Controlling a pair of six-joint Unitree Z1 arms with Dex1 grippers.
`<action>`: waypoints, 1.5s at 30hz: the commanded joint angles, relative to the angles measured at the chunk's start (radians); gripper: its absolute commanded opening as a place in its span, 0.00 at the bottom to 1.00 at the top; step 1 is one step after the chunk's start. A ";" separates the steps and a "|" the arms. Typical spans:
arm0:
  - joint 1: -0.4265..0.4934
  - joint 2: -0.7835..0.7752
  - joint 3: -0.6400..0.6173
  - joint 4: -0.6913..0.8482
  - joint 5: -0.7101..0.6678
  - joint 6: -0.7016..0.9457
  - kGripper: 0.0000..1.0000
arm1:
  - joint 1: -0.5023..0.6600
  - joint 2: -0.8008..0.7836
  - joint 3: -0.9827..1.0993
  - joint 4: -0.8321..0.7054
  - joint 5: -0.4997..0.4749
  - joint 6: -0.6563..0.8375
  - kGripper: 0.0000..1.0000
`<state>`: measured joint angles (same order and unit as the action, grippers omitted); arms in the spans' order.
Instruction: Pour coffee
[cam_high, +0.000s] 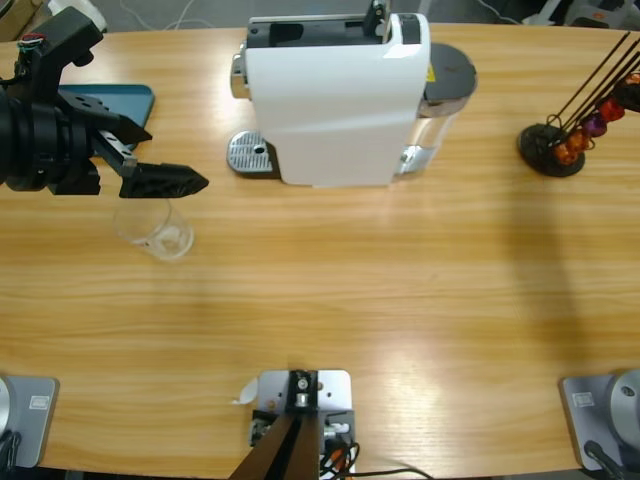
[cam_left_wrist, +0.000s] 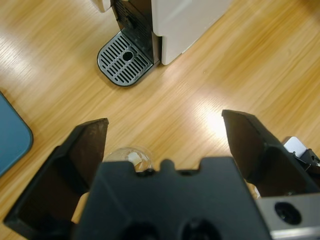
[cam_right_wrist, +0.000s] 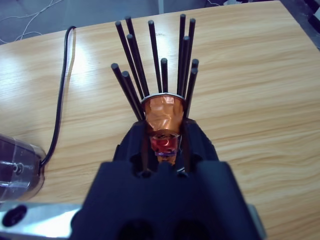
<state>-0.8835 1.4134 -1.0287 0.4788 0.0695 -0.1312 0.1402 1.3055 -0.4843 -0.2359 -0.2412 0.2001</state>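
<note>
Left gripper (cam_high: 165, 181): jaws apart, above the glass (cam_high: 155, 232), could tip it
Glass: empty, no coffee visible, left of machine (cam_high: 335, 95)
Right gripper (cam_right_wrist: 162, 137): clamped on orange capsule (cam_right_wrist: 163, 114) among rack (cam_right_wrist: 155, 65) rods, could snag

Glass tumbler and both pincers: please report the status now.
Left pincer open above the empty glass tumbler. Right pincer shut on an orange capsule at the capsule rack. No coffee visible. Coffee machine untouched.

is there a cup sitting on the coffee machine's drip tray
No. The drip tray is bare, and the glass stands apart from it on the table, below the left gripper.
</note>
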 joint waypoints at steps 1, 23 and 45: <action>-0.009 -0.032 0.064 -0.011 0.013 -0.023 0.99 | -0.015 0.020 -0.029 0.053 -0.029 -0.004 0.22; -0.011 -0.057 0.079 -0.021 0.010 -0.028 0.99 | 0.059 -0.196 -0.263 0.357 -0.084 -0.015 0.22; -0.034 -0.078 0.095 -0.032 0.011 -0.049 0.99 | 0.083 -0.156 -0.377 0.518 -0.042 -0.030 0.62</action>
<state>-0.9081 1.3606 -0.9818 0.4599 0.0696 -0.1670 0.3100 0.9142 -0.7946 0.3705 -0.2674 0.1823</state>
